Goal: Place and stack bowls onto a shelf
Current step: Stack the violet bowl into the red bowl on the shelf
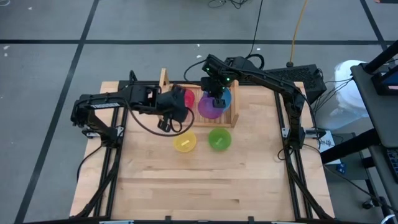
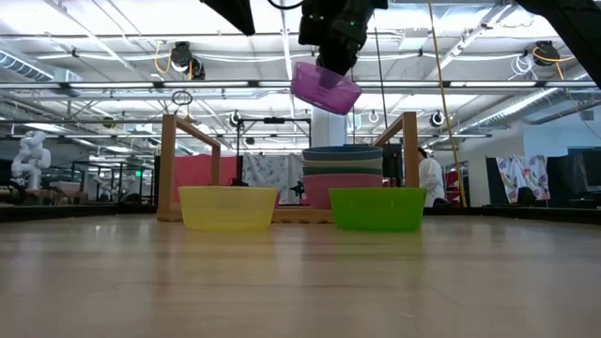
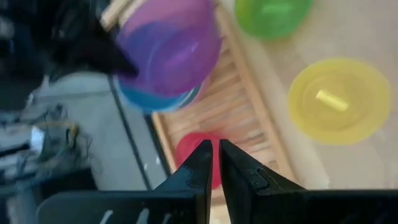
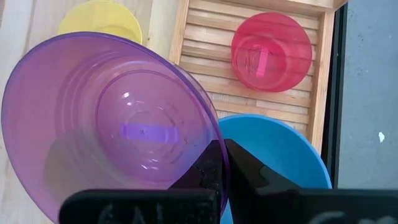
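Light-wood table on grey floor; low view shows workshop hall behind, person in white far back.

We see yellow bowl and light green bowl on table, just before shelf.

Right gripper pinches rim of purple bowl, tilted, in air above blue bowl on shelf.

Left gripper near red bowl, fingers narrow, nothing between.

Low view alone shows stack under blue bowl; wrist views show red bowl alone on slats.

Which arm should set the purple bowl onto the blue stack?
Right. The right gripper already pinches the purple bowl above the blue bowl on the shelf; the left gripper holds nothing.
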### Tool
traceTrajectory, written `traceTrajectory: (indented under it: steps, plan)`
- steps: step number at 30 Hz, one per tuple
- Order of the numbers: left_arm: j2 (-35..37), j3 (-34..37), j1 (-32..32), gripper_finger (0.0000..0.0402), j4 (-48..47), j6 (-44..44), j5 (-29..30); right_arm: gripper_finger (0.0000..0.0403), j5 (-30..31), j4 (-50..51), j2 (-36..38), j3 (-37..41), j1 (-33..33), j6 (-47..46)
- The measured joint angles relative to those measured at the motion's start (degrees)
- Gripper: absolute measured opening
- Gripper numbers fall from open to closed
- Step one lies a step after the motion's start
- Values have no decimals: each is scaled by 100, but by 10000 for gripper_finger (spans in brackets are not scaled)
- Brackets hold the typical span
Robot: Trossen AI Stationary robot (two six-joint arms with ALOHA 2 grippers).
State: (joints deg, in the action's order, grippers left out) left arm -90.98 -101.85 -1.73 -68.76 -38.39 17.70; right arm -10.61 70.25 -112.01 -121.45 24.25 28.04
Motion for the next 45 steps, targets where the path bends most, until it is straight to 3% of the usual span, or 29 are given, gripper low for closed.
traceTrajectory:
  steps: [4, 15, 20, 28, 33, 45]
  plan:
    - [-11, 1, 97, 35, 187, -159, -314, 0, 2, 5, 0, 2, -30, -8]
    - [-9, 1, 152, 35, 77, 194, -318, 0, -7, 5, 0, 0, -90, 15]
    - [-9, 1, 152, 7, 77, 12, -320, 0, -7, 5, 0, 0, -90, 13]
    - [-9, 1, 152, 6, 164, -279, -288, 0, -7, -4, 0, 0, -110, 22]
    - [-193, 1, 154, 6, 218, -844, 311, 0, -7, -28, 0, 0, -111, 26]
    - [-354, 1, -4, 6, -216, 597, 324, 0, -6, -16, 2, 0, -115, 162]
